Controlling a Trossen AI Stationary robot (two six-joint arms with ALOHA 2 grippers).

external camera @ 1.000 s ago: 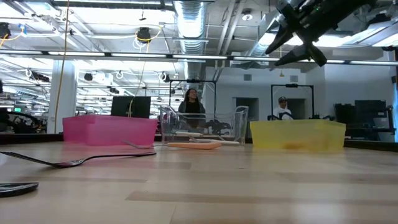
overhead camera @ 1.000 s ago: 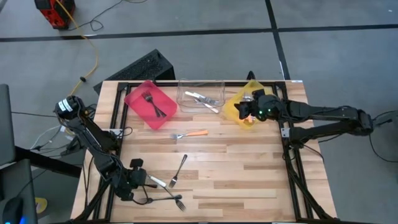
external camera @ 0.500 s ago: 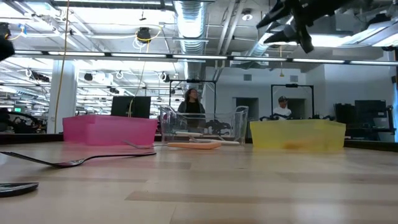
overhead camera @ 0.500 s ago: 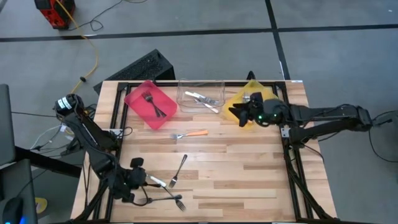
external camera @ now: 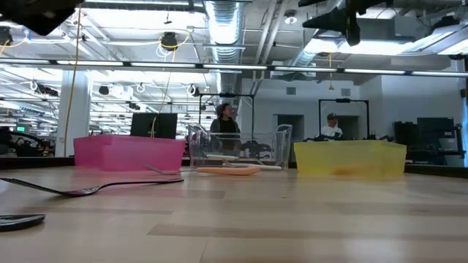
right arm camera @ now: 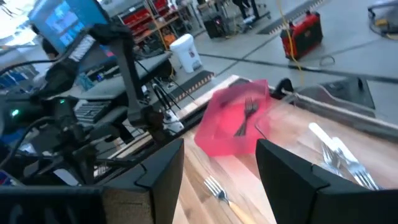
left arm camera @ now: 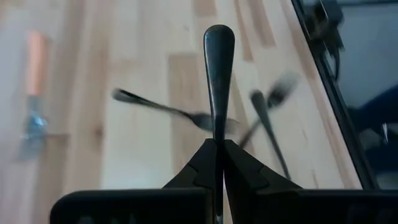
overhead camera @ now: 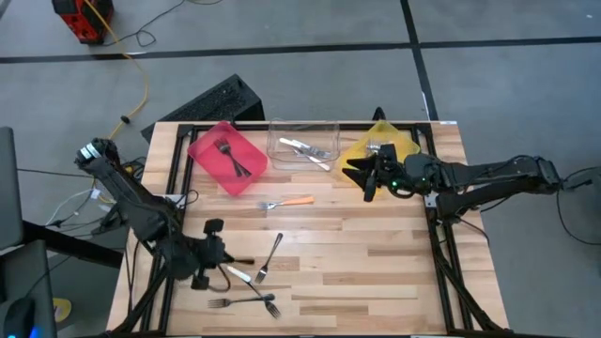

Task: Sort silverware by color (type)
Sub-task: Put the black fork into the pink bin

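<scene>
Left gripper: the left gripper (left arm camera: 217,148) hangs over the near left part of the table (overhead camera: 376,263), jaws pinched tight on a dark fork (left arm camera: 218,74) whose handle sticks out past the fingertips; I'd guess it is lifted to go to the pink bin.
Right gripper: the right gripper (overhead camera: 368,178) hovers by the yellow bin (overhead camera: 357,155), jaws standing well apart with nothing between them.
Pink bin: the pink bin (overhead camera: 208,150) holds dark forks (overhead camera: 232,158).
Clear bin: the clear bin (overhead camera: 282,127) holds silver forks (overhead camera: 310,152).
Yellow bin: contents mostly hidden behind the arm, but some silver cutlery shows.
Loose on the table: an orange-handled fork (overhead camera: 286,202) near the bins; a few forks (overhead camera: 268,258) by the left gripper, unsorted.
</scene>
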